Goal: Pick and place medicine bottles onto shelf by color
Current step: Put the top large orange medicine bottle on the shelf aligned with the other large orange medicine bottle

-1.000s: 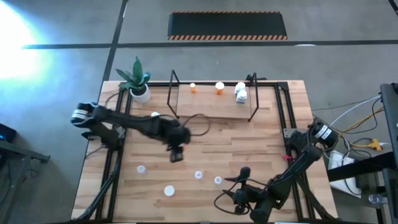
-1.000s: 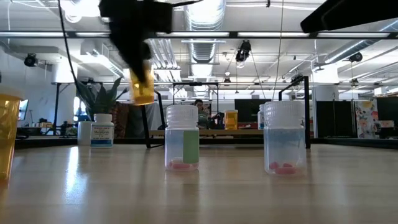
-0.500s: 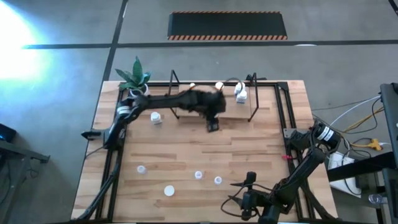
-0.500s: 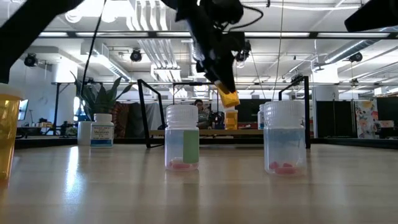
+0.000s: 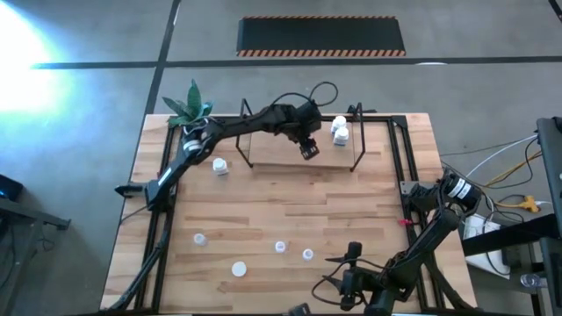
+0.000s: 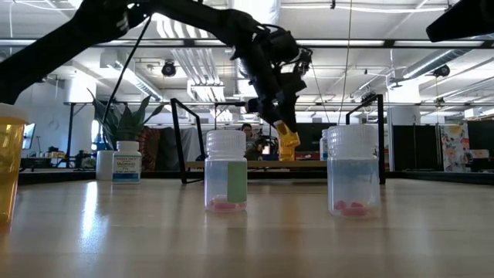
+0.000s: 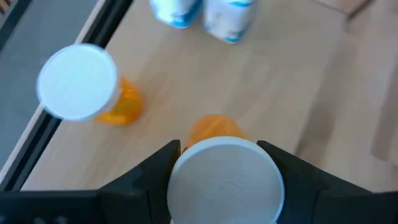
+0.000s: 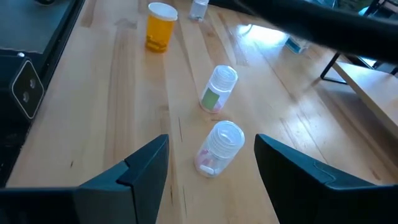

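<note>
Now over shelf (image 5: pixel 272 149): orange bottle (image 7: pixel 214 140) between left pincer (image 7: pixel 217 180) fingers.

Industrial lab or open workshop hall: bare grey concrete floor (image 5: pixel 88 96), black mat with orange hazard-striped edges (image 5: pixel 321 36), exposed silver ceiling ducts (image 6: pixel 251 19) and hanging lights, plank wooden desk (image 5: pixel 351 202) on a black metal frame, loose cables (image 5: pixel 505 197).

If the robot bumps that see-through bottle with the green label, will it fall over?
Probably, if bumped up high. The clear bottle with the green label stands tall and narrow on the table, so it likely tips easily. It looks nearly empty, only a few pink pills at the bottom, so it is probably light. Being round, it would likely roll once down.
</note>
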